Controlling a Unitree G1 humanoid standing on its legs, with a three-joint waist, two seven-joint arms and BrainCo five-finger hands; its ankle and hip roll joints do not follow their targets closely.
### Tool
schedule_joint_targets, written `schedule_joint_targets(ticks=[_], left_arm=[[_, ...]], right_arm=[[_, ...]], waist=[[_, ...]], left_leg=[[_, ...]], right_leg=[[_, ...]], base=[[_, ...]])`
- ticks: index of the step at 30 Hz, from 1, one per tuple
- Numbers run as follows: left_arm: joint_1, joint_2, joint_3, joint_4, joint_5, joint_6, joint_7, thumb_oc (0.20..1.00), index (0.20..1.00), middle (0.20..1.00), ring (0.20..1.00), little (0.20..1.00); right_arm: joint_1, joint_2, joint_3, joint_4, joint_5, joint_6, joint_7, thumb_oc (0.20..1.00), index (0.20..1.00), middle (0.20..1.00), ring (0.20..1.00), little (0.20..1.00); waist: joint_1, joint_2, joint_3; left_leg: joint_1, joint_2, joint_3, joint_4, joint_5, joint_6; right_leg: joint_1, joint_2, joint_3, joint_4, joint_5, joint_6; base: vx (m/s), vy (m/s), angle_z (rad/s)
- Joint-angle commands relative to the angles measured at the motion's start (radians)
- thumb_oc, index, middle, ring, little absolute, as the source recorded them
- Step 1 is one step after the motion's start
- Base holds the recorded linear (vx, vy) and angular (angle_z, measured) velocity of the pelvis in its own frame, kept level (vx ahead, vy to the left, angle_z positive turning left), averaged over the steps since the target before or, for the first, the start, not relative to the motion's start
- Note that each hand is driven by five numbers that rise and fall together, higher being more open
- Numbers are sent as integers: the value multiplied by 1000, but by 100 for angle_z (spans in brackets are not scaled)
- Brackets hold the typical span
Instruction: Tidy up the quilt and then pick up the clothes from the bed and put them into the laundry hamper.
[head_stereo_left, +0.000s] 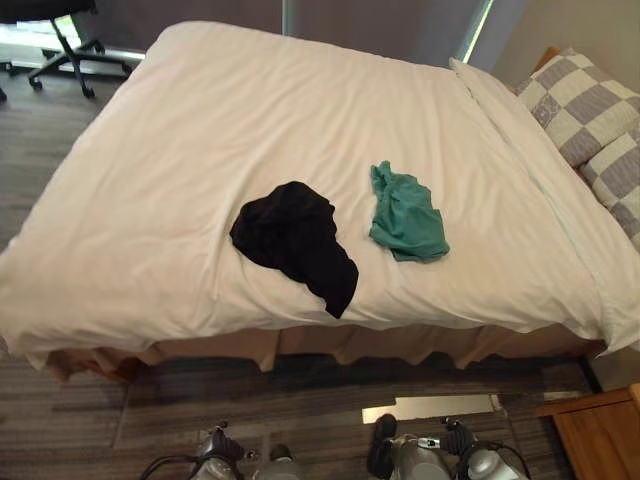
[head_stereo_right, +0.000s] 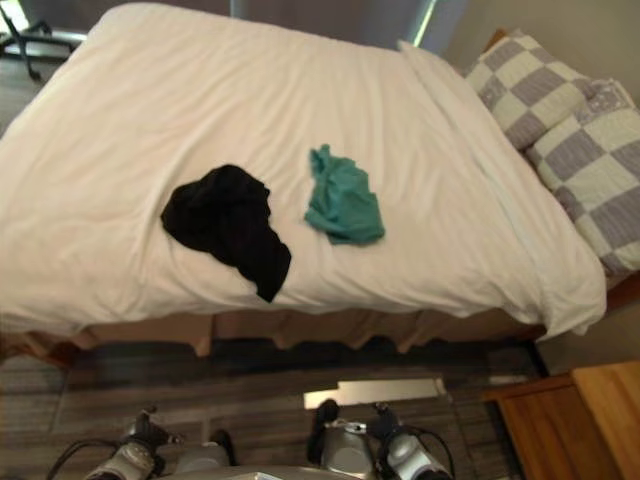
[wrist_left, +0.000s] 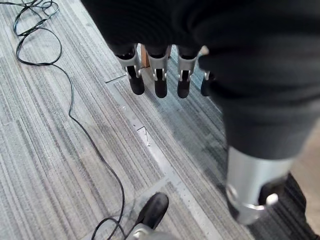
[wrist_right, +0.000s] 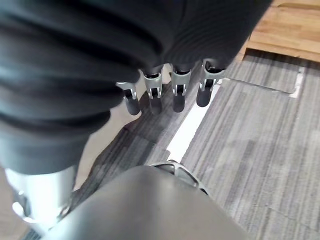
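Quilt (head_stereo_left: 200, 150), white and smooth, covers the bed to its near edge. Close to that edge lies a crumpled black garment (head_stereo_left: 295, 240), and just beside it, toward the pillow end, a crumpled teal garment (head_stereo_left: 407, 215), the two apart. Grey-and-white checked pillows (head_stereo_left: 585, 105) sit at the head end. Left hand (wrist_left: 157, 75) and right hand (wrist_right: 172, 92) hang over grey carpet (wrist_left: 60, 165), fingers straight, holding nothing.

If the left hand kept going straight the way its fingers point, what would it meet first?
Most likely the grey striped floor. The left hand hangs with straight fingers pointing down at it, with nothing visible between, though depth is hard to judge.
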Motion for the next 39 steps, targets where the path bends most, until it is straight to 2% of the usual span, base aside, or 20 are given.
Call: schedule_joint_targets(ticks=[1,2,3,4,5,7,9,15,20,24,26,27,30,31,32,34,35,37,38,39], left_arm=[[31,3,-12,-21,46,-12,12,1000,1000,1000,1000,1000],[62,2,9,-35,9,-16,16,1000,1000,1000,1000,1000],[62,1,8,-36,9,-16,16,1000,1000,1000,1000,1000],[56,-3,15,-48,-7,-18,25,1000,1000,1000,1000,1000],[51,-4,8,-52,-9,-12,38,1000,1000,1000,1000,1000],[46,-16,7,-35,-21,-9,39,1000,1000,1000,1000,1000],[44,-16,-2,-28,-13,-8,37,1000,1000,1000,1000,1000],[21,6,-16,-12,45,16,45,1000,1000,1000,1000,1000],[75,33,108,58,3,36,92,1000,1000,1000,1000,1000],[168,142,268,45,-13,46,129,1000,1000,1000,1000,1000],[233,287,377,-153,13,33,162,1000,1000,1000,1000,1000],[237,287,378,-157,14,35,161,1000,1000,1000,1000,1000],[281,455,459,-631,166,6,229,1000,1000,1000,1000,1000],[284,454,461,-635,167,9,227,1000,1000,1000,1000,1000],[265,461,462,-769,198,-5,251,1000,1000,1000,1000,1000],[267,460,464,-774,200,-3,249,1000,1000,1000,1000,1000],[217,449,424,-921,240,-25,254,1000,1000,1000,1000,1000],[201,431,387,-985,262,-41,235,1000,1000,1000,1000,1000],[250,668,584,-843,106,-114,118,1000,1000,1000,1000,1000],[257,676,594,-839,100,-120,115,1000,1000,1000,1000,1000]], right_arm=[[-5,73,51,52,-25,8,0,1000,1000,1000,1000,1000],[-14,51,50,68,-22,13,-9,1000,1000,1000,1000,1000],[-14,51,50,68,-22,13,-9,1000,1000,1000,1000,1000],[-24,41,37,74,-14,17,-15,1000,1000,1000,1000,1000],[-31,29,24,85,-8,22,-22,1000,1000,1000,1000,1000],[-51,19,21,125,-23,29,-32,1000,1000,1000,1000,1000],[-38,20,14,136,-28,29,-31,1000,1000,1000,1000,1000],[4,23,-45,144,-10,37,-51,1000,1000,1000,1000,1000],[25,-48,-139,137,13,27,-96,1000,1000,1000,1000,1000],[80,-195,-250,-47,-10,7,-143,1000,1000,1000,1000,1000],[168,-326,-339,-324,-85,-10,-156,1000,1000,1000,1000,1000],[172,-326,-340,-329,-86,-7,-155,1000,1000,1000,1000,1000],[197,-471,-421,-582,-191,-51,-179,1000,1000,1000,1000,1000],[199,-471,-422,-585,-192,-50,-178,1000,1000,1000,1000,1000],[183,-496,-421,-654,-224,-58,-185,1000,1000,1000,1000,1000],[184,-496,-422,-657,-225,-56,-183,1000,1000,1000,1000,1000],[142,-520,-396,-741,-260,-65,-183,1000,1000,1000,1000,1000],[127,-529,-380,-775,-278,-68,-176,1000,1000,1000,1000,1000],[128,-621,-432,-821,-256,-86,-118,1000,1000,1000,1000,1000],[125,-615,-428,-825,-256,-84,-115,1000,1000,1000,1000,1000]], waist=[[25,8,26],[40,23,41],[38,28,40],[53,35,60],[57,22,81],[69,46,72],[63,49,69],[32,13,18],[27,5,-40],[23,8,-61],[14,20,-70],[15,20,-70],[9,29,-69],[9,29,-68],[8,28,-65],[8,29,-65],[4,27,-59],[3,26,-55],[11,57,-53],[8,49,-53]], left_leg=[[-63,139,-79,180,-123,-90],[-127,158,-106,395,-115,-119],[-135,166,-111,409,-120,-122],[-182,183,-145,510,-65,-159],[-240,167,-168,546,-28,-156],[-194,118,-191,190,-33,-115],[-172,125,-183,132,0,-109],[-99,101,-168,38,-1,-79],[-31,91,-126,-32,1,-78],[7,96,-104,-61,5,-85],[34,98,-90,-80,5,-91],[36,98,-89,-80,5,-91],[57,105,-84,-87,2,-99],[57,105,-84,-87,2,-99],[58,110,-86,-88,2,-103],[59,111,-86,-88,2,-103],[62,115,-86,-88,2,-108],[59,116,-86,-88,5,-108],[66,118,-81,-88,5,-112],[66,117,-81,-89,6,-112]], right_leg=[[78,10,10,-43,-44,-8],[116,23,32,-66,-60,-42],[115,29,29,-67,-61,-44],[135,42,28,-81,-69,-57],[132,31,22,-85,-57,-72],[110,44,39,-50,-72,-51],[114,46,36,-33,-80,-47],[98,24,56,23,-69,-14],[148,23,65,-47,-49,5],[168,24,77,-64,-41,17],[187,24,77,-76,-38,26],[188,24,77,-77,-38,26],[202,25,74,-77,-47,34],[203,25,75,-77,-47,34],[204,26,76,-77,-51,32],[204,26,76,-77,-51,32],[204,27,77,-79,-53,32],[201,27,76,-83,-49,30],[205,27,72,-86,-46,33],[205,26,72,-87,-45,33]], base=[[233,45,5],[167,19,-3],[98,-15,-38],[-82,-2,-46],[-72,150,-44],[34,242,1],[85,111,-21],[92,62,-9],[114,46,-8],[102,29,-10],[110,47,-11],[54,30,3],[68,17,13],[38,-24,11],[0,0,0],[7,-14,-2],[17,-40,-1],[17,-10,-3],[22,31,-3],[39,41,-14]])
